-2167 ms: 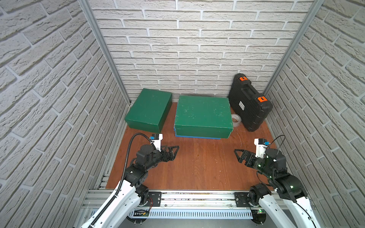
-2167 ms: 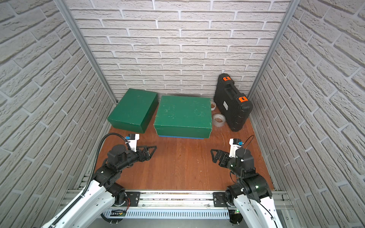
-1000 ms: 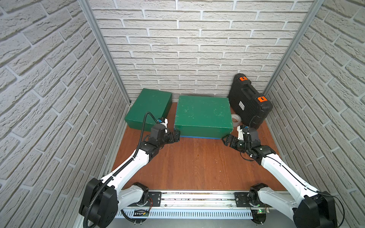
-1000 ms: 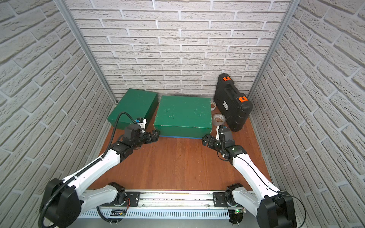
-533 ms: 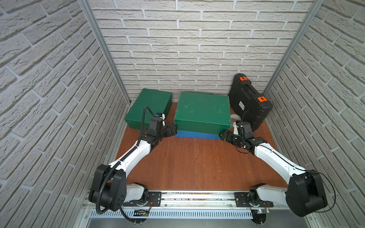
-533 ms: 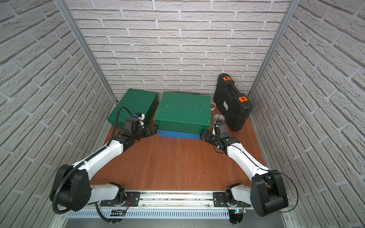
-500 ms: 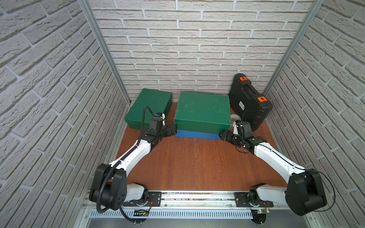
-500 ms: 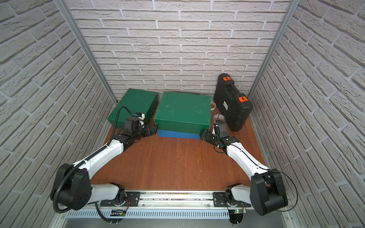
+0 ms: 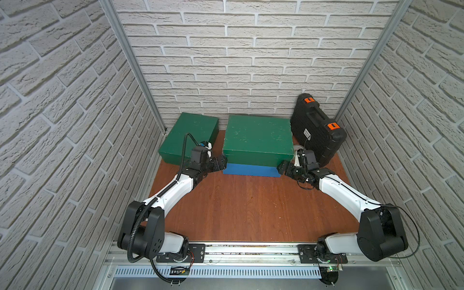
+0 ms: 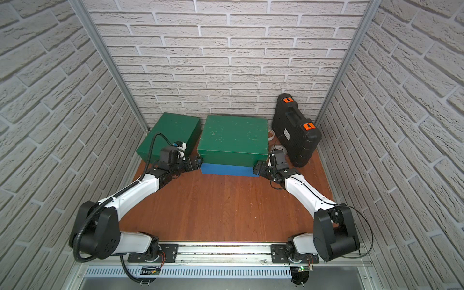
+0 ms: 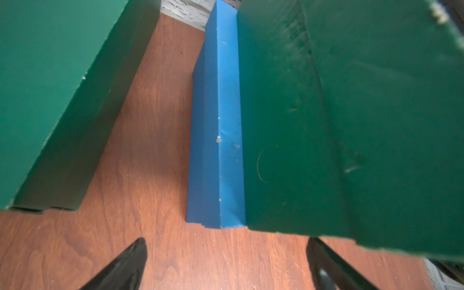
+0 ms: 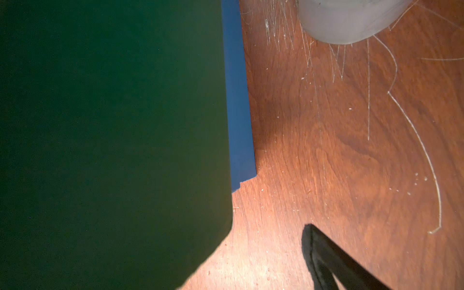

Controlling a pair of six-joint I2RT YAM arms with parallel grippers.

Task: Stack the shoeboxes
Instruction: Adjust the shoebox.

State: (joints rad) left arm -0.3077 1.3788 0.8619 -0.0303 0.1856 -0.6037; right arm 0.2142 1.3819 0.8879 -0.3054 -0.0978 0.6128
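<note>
In both top views a dark green shoebox (image 9: 258, 138) (image 10: 232, 140) lies on a blue shoebox (image 9: 251, 171) (image 10: 227, 170) at the back middle of the wooden floor. The blue one's front face shows below it. A second green shoebox (image 9: 189, 136) (image 10: 170, 135) rests on the floor to their left. My left gripper (image 9: 222, 162) (image 11: 227, 263) is open at the stack's front left corner, jaws wide apart with only floor between them. My right gripper (image 9: 282, 168) is open at the front right corner. One black finger (image 12: 324, 253) shows; the green box hides the other.
A black case (image 9: 316, 133) with orange latches leans at the back right, close to my right arm. A whitish tape roll (image 10: 270, 135) lies between it and the stack. Brick walls close in on three sides. Bare wooden floor (image 9: 251, 206) spreads in front.
Both arms reached forward from the front of the floor to the stack's front corners. Much more of the blue box's front face now shows under the green one.
</note>
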